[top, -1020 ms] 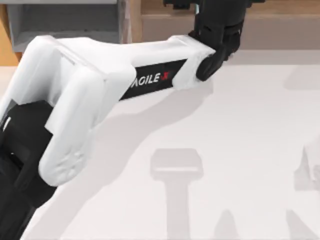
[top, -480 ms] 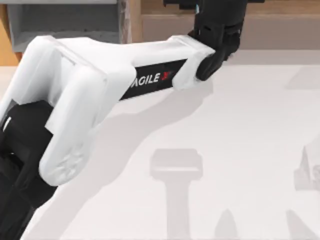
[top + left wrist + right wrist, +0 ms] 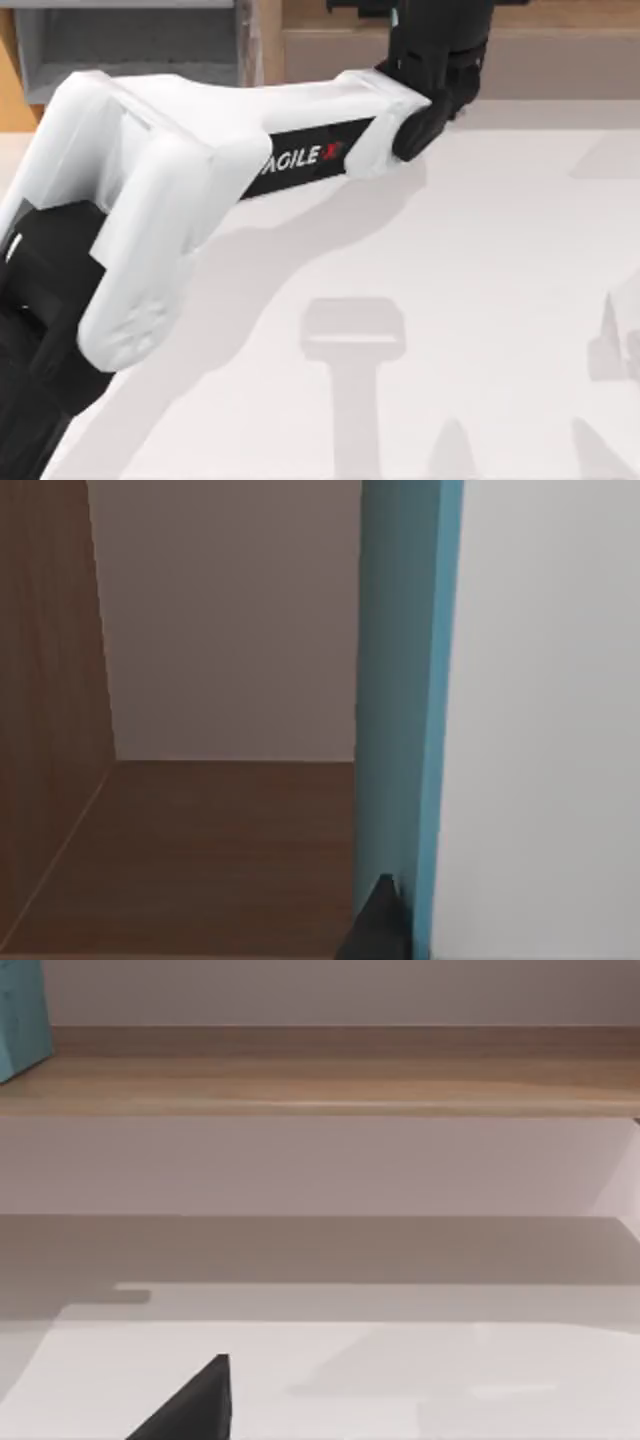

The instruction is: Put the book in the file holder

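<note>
- The left gripper (image 3: 440, 40) reaches over the far edge of the worktop (image 3: 480, 300), at the long brown wooden shelf (image 3: 560, 50); whether its fingers are spread or pressed together I cannot tell.
- In the left wrist view the book (image 3: 400, 710) stands upright right in front of the camera, blue cover beside white pages, a dark fingertip (image 3: 375, 925) against it.
- The file holder (image 3: 130, 45) sits at the far left, grey-walled.
- The right gripper (image 3: 190, 1405) hangs low over the worktop, facing the shelf; fingers unclear.

White table (image 3: 480, 260) w/ soft shadows lying across it; brown wooden shelf (image 3: 330, 1080) running along back
</note>
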`<state>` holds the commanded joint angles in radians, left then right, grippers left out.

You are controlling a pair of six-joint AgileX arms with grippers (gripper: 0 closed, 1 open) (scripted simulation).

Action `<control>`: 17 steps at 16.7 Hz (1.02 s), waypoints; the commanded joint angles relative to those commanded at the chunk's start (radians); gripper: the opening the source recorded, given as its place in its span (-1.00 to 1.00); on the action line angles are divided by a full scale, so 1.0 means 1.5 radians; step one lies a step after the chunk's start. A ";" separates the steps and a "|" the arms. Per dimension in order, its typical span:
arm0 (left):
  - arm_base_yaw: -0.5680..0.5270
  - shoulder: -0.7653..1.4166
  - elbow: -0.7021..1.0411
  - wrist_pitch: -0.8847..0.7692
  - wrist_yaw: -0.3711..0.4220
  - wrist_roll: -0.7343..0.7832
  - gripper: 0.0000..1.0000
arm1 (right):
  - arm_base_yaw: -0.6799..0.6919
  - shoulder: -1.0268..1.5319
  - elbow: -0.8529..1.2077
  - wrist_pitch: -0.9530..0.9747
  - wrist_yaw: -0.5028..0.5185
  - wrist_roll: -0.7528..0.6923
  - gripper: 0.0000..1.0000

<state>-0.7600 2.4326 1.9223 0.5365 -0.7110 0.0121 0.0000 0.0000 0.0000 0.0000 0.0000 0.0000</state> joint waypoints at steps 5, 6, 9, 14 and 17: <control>0.000 -0.010 0.018 -0.029 0.000 0.000 -1.00 | 0.000 0.000 0.000 0.000 0.000 0.000 1.00; 0.000 -0.010 0.018 -0.029 0.000 0.000 -1.00 | 0.000 0.000 0.000 0.000 0.000 0.000 1.00; -0.002 -0.013 0.012 -0.028 0.003 0.007 -1.00 | 0.000 0.000 0.000 0.000 0.000 0.000 1.00; -0.066 -0.106 -0.086 -0.058 0.070 0.130 -1.00 | 0.000 0.000 0.000 0.000 0.000 0.000 1.00; -0.135 -0.188 -0.167 -0.081 0.139 0.266 -1.00 | 0.000 0.000 0.000 0.000 0.000 0.000 1.00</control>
<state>-0.9631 2.1507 1.6722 0.4153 -0.5029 0.4114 0.0000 0.0000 0.0000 0.0000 0.0000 0.0000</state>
